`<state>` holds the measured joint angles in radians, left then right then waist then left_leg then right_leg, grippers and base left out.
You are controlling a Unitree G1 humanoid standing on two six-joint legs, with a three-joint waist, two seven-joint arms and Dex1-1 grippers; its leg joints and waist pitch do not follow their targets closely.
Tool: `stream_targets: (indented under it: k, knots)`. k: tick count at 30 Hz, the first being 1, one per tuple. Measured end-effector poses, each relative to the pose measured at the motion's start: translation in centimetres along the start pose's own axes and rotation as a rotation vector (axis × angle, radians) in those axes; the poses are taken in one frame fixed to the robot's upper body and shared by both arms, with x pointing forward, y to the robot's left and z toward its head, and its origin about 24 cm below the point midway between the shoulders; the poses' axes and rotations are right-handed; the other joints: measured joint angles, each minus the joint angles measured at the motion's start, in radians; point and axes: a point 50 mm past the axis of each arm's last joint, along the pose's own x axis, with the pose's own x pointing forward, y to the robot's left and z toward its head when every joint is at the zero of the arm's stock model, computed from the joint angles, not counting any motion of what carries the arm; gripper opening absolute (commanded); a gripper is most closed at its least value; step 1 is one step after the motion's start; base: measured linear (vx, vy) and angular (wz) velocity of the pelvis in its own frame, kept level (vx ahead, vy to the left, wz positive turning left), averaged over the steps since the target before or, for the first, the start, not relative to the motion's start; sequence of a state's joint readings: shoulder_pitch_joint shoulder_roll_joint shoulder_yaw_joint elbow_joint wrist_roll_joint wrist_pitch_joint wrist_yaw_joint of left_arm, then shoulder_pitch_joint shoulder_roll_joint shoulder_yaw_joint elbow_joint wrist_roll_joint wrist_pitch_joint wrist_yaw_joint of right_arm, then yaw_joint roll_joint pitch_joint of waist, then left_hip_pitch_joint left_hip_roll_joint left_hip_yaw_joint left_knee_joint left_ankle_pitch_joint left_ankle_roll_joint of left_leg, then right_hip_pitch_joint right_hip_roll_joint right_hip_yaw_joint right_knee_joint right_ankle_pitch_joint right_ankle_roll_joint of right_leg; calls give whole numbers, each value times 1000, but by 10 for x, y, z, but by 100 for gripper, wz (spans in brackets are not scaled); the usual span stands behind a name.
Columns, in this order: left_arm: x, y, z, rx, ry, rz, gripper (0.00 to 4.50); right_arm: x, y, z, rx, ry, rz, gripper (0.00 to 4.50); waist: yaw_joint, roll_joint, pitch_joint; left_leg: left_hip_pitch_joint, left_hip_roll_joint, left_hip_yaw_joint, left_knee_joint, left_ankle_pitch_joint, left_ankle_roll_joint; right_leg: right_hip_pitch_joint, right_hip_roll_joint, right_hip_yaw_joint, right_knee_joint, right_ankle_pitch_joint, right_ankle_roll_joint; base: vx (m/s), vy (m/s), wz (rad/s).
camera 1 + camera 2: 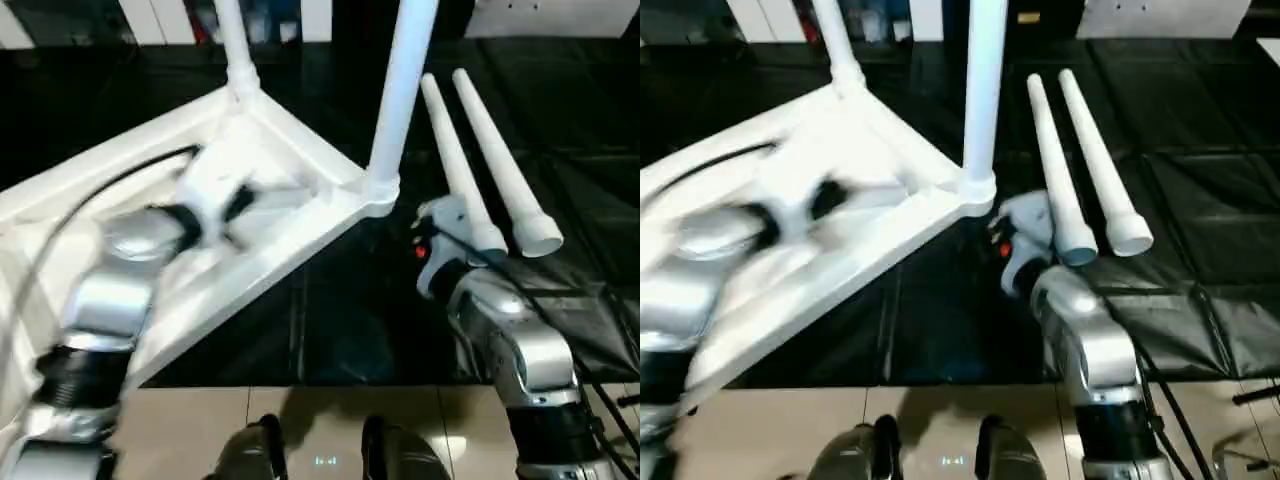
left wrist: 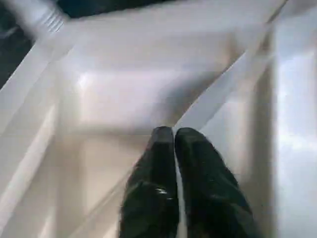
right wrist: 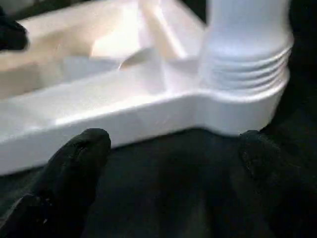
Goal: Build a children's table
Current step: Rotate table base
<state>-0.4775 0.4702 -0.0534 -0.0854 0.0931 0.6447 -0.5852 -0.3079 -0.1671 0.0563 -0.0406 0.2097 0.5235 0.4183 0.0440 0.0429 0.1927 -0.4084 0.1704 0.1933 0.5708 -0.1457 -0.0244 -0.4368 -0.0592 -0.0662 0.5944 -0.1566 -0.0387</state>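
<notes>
Left eye view: unmarked white table (image 1: 300, 150).

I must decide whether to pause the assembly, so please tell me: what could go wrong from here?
1. The two fitted legs stand tall on the upturned table top; the left end effector, shut above the ribs, might jolt it and loosen them.
2. The two loose legs lie side by side on the dark mat and may roll if the open right end effector bumps them.
</notes>
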Motion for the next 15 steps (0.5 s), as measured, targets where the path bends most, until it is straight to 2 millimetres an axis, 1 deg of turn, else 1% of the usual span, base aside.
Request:
stream_targets:
  k: [3,5,7,10,13,15]
  knots:
    - [-10,8,-12,43,96,33,3,2,4,-3,-14,36,17,450,6,0,0,2,0,0,1,0,-2,2,0,1,0,1,-1,0,0,0]
    - [-12,8,-19,52,142,33,3,3,6,-5,-15,53,26,450,10,0,0,3,0,0,1,1,-4,2,0,1,0,1,-1,0,0,0]
    - [-12,4,-25,54,183,9,3,5,9,-7,-24,69,38,450,14,0,0,3,0,0,1,2,-5,2,0,1,1,1,-1,0,0,0]
    - [-13,-1,-33,63,228,-28,3,10,13,-9,-33,86,50,450,14,0,0,3,0,0,1,2,-5,2,0,1,1,3,0,0,0,0]
    - [-11,-8,-35,57,244,-79,3,20,15,-11,-64,116,56,450,14,0,0,3,0,0,2,2,-5,2,0,1,2,5,-2,0,0,0]
    - [-10,-12,-36,60,249,-114,3,31,18,-12,-77,131,67,450,14,0,0,3,0,0,3,2,-5,2,0,1,2,6,-2,0,0,0]
